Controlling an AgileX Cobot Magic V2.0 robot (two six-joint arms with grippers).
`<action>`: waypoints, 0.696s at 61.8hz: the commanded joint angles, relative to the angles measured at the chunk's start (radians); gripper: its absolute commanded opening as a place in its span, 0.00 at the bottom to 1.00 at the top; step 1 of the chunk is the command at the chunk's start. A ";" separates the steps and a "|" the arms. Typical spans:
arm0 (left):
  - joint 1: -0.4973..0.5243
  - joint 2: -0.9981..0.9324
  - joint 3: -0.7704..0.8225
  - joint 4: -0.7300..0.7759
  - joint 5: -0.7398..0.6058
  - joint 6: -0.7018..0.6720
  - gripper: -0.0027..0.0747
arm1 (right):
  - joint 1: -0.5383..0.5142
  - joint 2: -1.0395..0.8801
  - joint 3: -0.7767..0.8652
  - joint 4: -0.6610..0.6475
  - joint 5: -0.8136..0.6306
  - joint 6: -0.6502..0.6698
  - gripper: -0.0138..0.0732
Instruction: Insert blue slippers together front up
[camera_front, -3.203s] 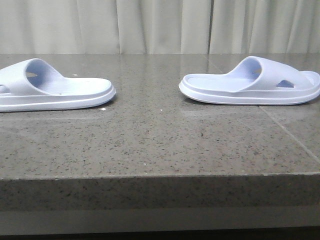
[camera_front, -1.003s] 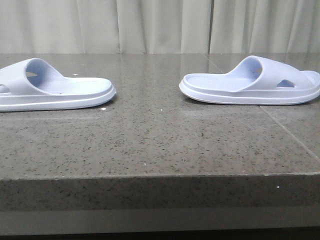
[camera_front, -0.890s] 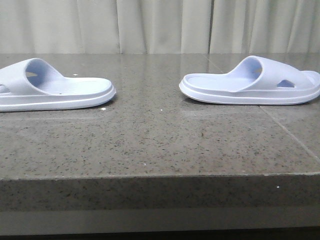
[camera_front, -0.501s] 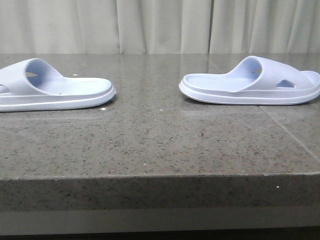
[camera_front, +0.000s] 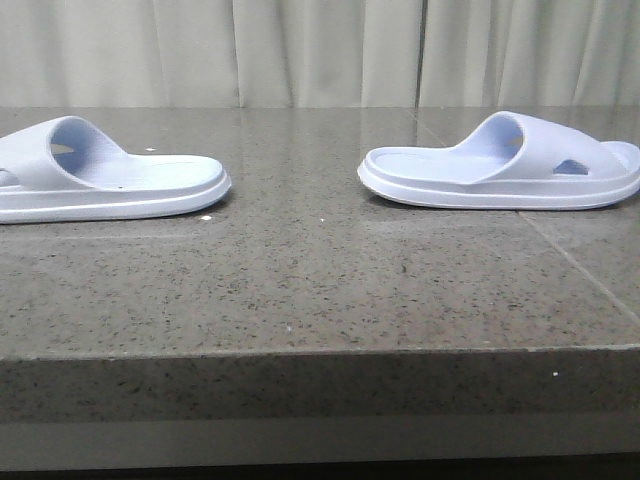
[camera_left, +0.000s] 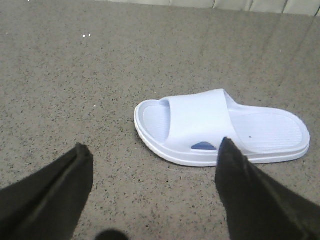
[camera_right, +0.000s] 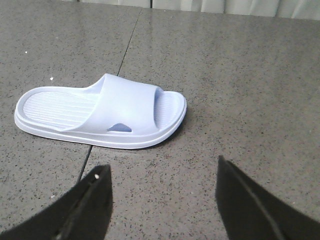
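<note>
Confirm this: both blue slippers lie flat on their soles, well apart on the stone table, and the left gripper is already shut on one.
Not quite. The left wrist view shows the left gripper open, holding nothing, short of its slipper. The rest holds: both slippers lie flat and apart, the other to the right on the table.

Slippers: matt foam-like, ridged footbeds. Table: polished speckled stone, glossy. Curtain: cloth.

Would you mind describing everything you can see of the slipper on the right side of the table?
The right slipper is a pale lavender-blue slide that looks like soft foam, with a thick sole, a ridged footbed and a wide strap pierced by a side hole. It lies flat, sole down, on the speckled grey table, heel toward the table's middle and toe pointing right. Nothing else touches it; in the wrist view it lies across a seam, with the open right gripper short of it.
</note>
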 joint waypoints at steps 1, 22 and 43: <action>-0.008 0.044 -0.092 0.022 0.008 -0.001 0.70 | -0.004 0.009 -0.034 -0.013 -0.071 -0.006 0.71; 0.016 0.380 -0.367 0.055 0.243 -0.001 0.70 | -0.004 0.009 -0.034 -0.013 -0.071 -0.006 0.71; 0.284 0.711 -0.573 -0.449 0.360 0.373 0.70 | -0.004 0.009 -0.034 -0.013 -0.071 -0.006 0.71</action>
